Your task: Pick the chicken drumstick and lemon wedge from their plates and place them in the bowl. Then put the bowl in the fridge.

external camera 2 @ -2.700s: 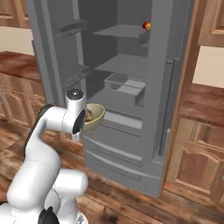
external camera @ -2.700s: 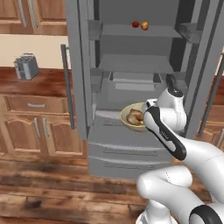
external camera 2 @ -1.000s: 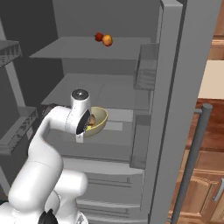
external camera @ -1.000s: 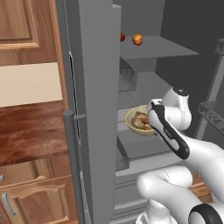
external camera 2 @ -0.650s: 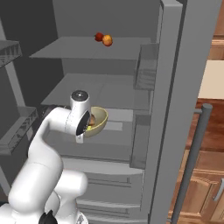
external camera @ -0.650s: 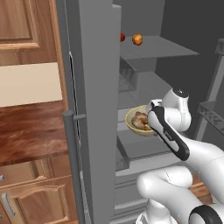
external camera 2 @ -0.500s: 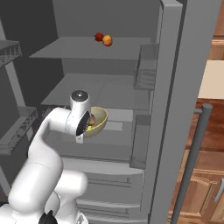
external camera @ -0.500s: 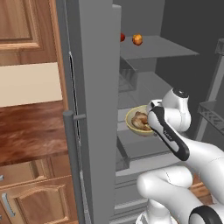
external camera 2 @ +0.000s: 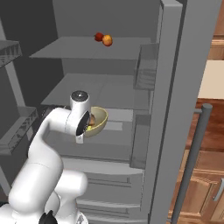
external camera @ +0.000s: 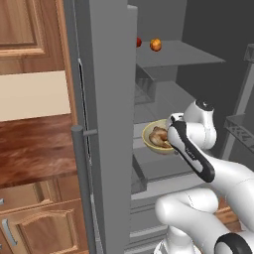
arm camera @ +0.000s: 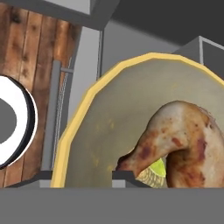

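My hand (arm camera: 87,177) is clamped on the near rim of the bowl (external camera: 150,145); the drumstick (arm camera: 183,140) and lemon wedge (arm camera: 158,168) lie inside it; the bowl hangs just above the fridge (external camera 2: 173,109) shelf (external camera 2: 118,127), which lies straight ahead and below; I judge a short lowering remains.

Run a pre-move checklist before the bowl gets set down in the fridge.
1. Chicken drumstick in the bowl: ok.
2. Lemon wedge in the bowl, tucked under the drumstick: ok.
3. Claw holding the bowl by its rim: ok.
4. Fridge door open, shelves reachable: ok.
5. Bowl resting on a shelf: not ok, it hangs in front of and below the middle shelf.
6. Round fruits on the top shelf, away from the bowl: ok.
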Motion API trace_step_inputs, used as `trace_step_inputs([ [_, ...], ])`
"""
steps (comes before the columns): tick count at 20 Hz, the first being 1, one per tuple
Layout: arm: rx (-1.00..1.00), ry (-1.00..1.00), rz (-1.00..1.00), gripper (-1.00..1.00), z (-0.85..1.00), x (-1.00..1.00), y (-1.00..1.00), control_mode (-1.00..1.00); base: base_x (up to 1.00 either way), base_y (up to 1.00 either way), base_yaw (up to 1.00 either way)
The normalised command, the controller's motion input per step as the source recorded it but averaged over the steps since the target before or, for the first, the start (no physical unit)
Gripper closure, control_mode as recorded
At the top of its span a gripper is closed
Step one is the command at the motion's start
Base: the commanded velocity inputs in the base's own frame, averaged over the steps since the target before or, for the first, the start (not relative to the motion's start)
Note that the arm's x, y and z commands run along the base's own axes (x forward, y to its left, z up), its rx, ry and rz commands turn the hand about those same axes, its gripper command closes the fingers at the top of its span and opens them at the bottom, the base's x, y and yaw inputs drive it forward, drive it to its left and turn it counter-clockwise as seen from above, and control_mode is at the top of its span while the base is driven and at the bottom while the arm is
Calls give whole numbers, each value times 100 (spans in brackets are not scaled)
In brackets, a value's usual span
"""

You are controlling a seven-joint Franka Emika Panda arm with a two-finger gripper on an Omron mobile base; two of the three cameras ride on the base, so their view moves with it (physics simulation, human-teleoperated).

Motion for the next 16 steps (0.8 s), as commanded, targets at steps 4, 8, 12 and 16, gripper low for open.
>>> trace_step_inputs([
  [4, 0, 0, 0, 100, 0, 0, 0, -100, 0, 0, 0],
  [8, 6, 2, -2, 100, 0, -13, 0, -100, 0, 0, 0],
  [12, 14, -4, -20, 100, 10, -48, 1, -100, 0, 0, 0],
  [16, 7, 0, -23, 100, 42, -45, 0, -100, 0, 0, 0],
])
